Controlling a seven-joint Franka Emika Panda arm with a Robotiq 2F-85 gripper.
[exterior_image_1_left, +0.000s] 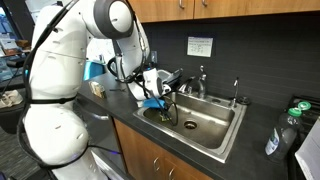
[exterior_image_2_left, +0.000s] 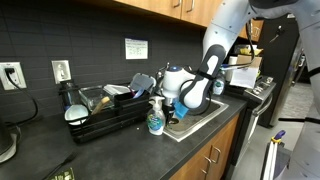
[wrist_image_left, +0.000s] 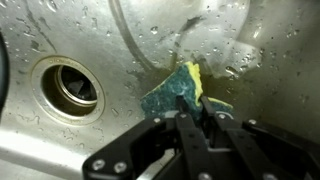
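Observation:
A sponge (wrist_image_left: 175, 90) with a teal scrub face and a yellow body stands on edge against the wet steel sink floor in the wrist view. My gripper (wrist_image_left: 193, 103) has its two fingers closed narrowly on the sponge's near edge. In both exterior views the gripper (exterior_image_1_left: 158, 100) (exterior_image_2_left: 176, 112) reaches down into the sink basin (exterior_image_1_left: 205, 125) at its left end, with a blue part of the hand (exterior_image_1_left: 153, 103) showing.
The drain hole (wrist_image_left: 68, 88) lies left of the sponge. A faucet (exterior_image_1_left: 200, 80) stands behind the sink. A black dish rack (exterior_image_2_left: 105, 112) with dishes and a soap bottle (exterior_image_2_left: 155, 121) sit beside the basin. A clear bottle (exterior_image_1_left: 280, 135) stands on the counter past the sink.

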